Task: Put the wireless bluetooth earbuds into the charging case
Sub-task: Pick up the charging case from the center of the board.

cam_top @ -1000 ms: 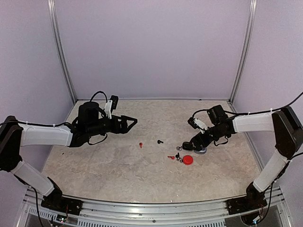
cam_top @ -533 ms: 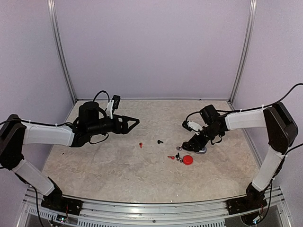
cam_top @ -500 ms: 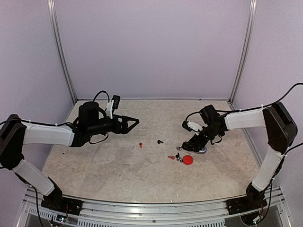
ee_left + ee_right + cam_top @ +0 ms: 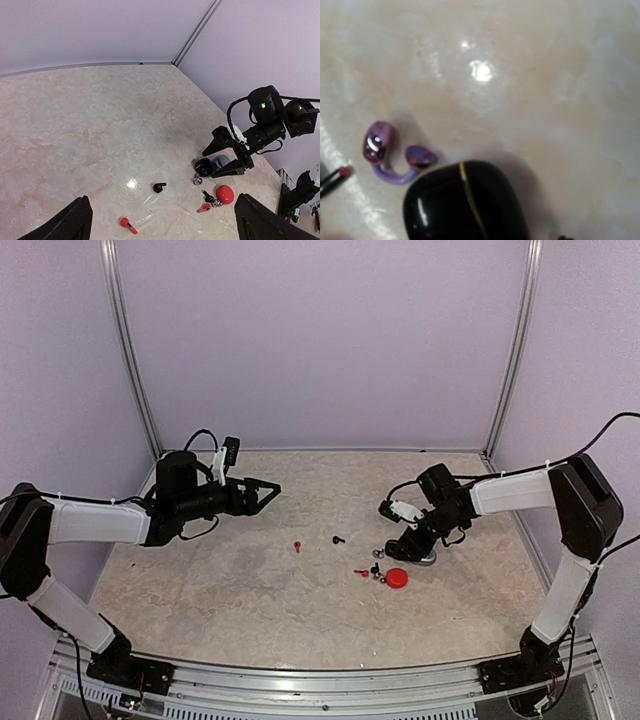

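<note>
Earbuds point(image 4: 376, 569) lie scattered mid-surface point(image 4: 250, 590), with the right pincer point(image 4: 402, 543) just beside them. Left wrist: left pincer point(image 4: 162, 205) spread wide, the right's apart too. Right wrist: purplish bud point(image 4: 380, 147) beside black case point(image 4: 465, 205). Looks tiny, light and slick, so I'd pinch the stem.

Glossy black case point(image 4: 465, 205), shiny marbled tabletop point(image 4: 555, 80)

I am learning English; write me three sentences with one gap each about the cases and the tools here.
1. The case lying clear of both tools is ____ in colour.
2. The left tool and the right tool are both ____.
3. The black case has its lid ____.
Missing words: red; open; shut.
</note>
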Controlling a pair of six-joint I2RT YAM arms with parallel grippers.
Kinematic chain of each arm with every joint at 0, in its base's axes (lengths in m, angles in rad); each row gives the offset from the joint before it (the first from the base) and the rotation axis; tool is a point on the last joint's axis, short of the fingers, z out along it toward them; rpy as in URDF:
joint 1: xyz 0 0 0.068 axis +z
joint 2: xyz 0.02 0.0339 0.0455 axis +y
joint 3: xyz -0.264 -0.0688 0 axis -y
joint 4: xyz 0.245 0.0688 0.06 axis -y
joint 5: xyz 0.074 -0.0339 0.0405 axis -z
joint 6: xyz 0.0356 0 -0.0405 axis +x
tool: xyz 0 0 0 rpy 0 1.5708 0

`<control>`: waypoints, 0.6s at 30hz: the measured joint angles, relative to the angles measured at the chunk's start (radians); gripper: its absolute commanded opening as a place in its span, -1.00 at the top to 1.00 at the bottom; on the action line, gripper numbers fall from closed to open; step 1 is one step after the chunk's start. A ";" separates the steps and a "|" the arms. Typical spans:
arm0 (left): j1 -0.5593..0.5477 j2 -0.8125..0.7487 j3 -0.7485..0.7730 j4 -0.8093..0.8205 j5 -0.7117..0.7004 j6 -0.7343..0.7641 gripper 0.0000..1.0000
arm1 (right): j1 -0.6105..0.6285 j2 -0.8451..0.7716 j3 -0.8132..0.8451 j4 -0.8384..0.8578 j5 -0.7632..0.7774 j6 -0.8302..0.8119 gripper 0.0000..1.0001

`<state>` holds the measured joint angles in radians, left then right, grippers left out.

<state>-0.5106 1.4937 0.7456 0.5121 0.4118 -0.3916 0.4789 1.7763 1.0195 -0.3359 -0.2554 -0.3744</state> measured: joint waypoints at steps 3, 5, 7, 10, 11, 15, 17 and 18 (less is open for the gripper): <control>0.006 -0.011 -0.013 0.001 0.001 -0.001 -0.98 | 0.003 0.024 0.010 0.000 -0.005 -0.014 -0.24; 0.006 -0.016 -0.018 0.003 0.003 -0.002 -0.98 | 0.004 0.041 0.016 0.002 -0.010 -0.025 -0.13; 0.006 -0.017 -0.019 0.004 0.005 -0.002 -0.98 | 0.004 0.051 0.020 0.008 -0.013 -0.032 -0.01; 0.006 -0.017 -0.022 0.005 0.008 -0.004 -0.98 | 0.007 0.055 0.026 0.010 -0.012 -0.041 0.16; 0.006 -0.017 -0.024 0.005 0.010 -0.005 -0.98 | 0.011 0.055 0.027 0.010 -0.010 -0.045 0.20; 0.006 -0.017 -0.024 0.005 -0.005 -0.010 -0.97 | 0.042 0.053 0.029 0.011 0.008 -0.055 0.33; 0.006 -0.018 -0.025 0.004 -0.023 -0.013 -0.95 | 0.065 0.047 0.030 0.011 0.027 -0.060 0.35; 0.006 -0.020 -0.025 0.003 -0.027 -0.015 -0.91 | 0.078 0.040 0.031 0.010 0.039 -0.062 0.36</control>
<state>-0.5045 1.4738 0.7208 0.5156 0.3843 -0.4068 0.5571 1.8164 1.0508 -0.3256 -0.2169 -0.4362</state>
